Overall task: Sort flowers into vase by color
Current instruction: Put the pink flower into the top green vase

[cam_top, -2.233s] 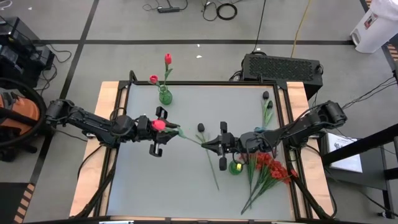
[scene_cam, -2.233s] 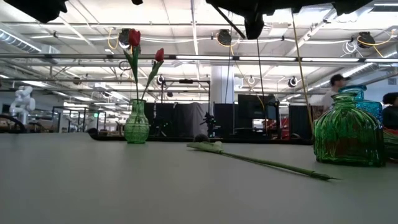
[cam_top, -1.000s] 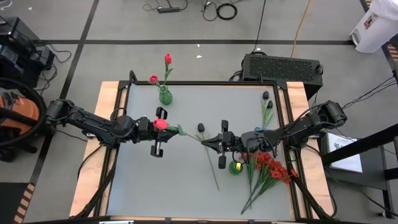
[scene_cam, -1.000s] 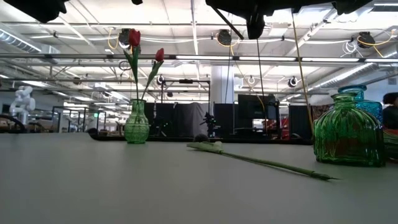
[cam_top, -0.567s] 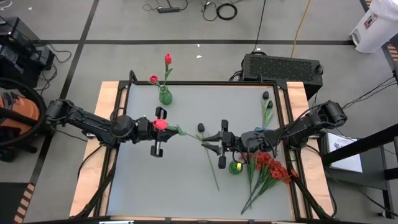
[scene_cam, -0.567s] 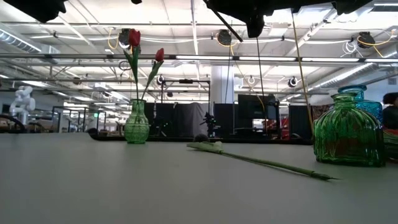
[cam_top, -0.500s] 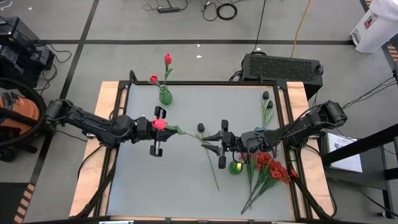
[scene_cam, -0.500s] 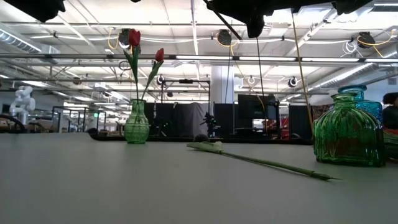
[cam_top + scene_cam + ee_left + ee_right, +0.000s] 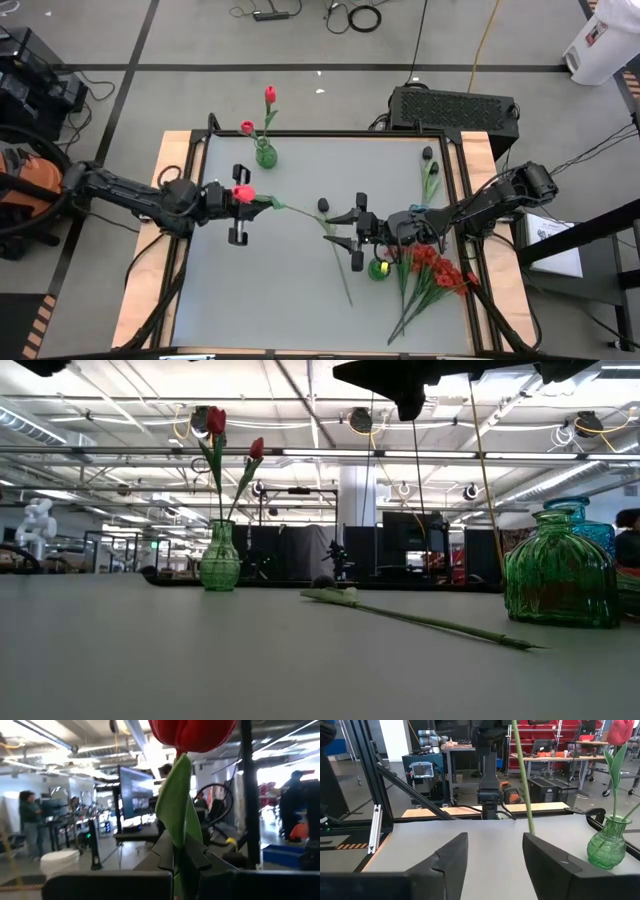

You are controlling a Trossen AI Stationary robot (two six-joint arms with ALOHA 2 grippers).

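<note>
- Since the earlier frames, the left gripper [image 9: 238,206] has drawn back toward the bench's left edge with its red-pink tulip [image 9: 242,193], whose stem still reaches the right gripper [image 9: 342,227]; that gripper's fingers have spread apart.
- Small green vase [image 9: 265,154] near the far edge, left of centre, holds 2 red-pink tulips: 1 tall [image 9: 269,96], 1 shorter and leaning left [image 9: 247,127]. The low view shows this vase [image 9: 220,564] upright.
- Left arm reaches in from the left edge, stretched level above the surface. Its gripper is clamped on the tulip's stem just below the bud; in the left wrist view the bud [image 9: 192,732] and a leaf [image 9: 175,805] stand right before the camera. The stem trails toward the bench's centre.
- A black tulip bud [image 9: 323,205] lies at the bench's centre; its stem [image 9: 338,265] runs toward the near edge.
- Right arm reaches in from the right edge, gripper pointing left, fingers [image 9: 446,852] apart and empty.
- Wide green jar [image 9: 379,268] sits just beside the right gripper, toward the near edge; its contents cannot be told. In the low view a blue jar [image 9: 588,520] shows behind it.
- Two more black tulips lie near the far right corner.
- Bunch of red blossoms [image 9: 436,270] lies by the right edge, stems toward the near edge.
- No writing can be read.
</note>
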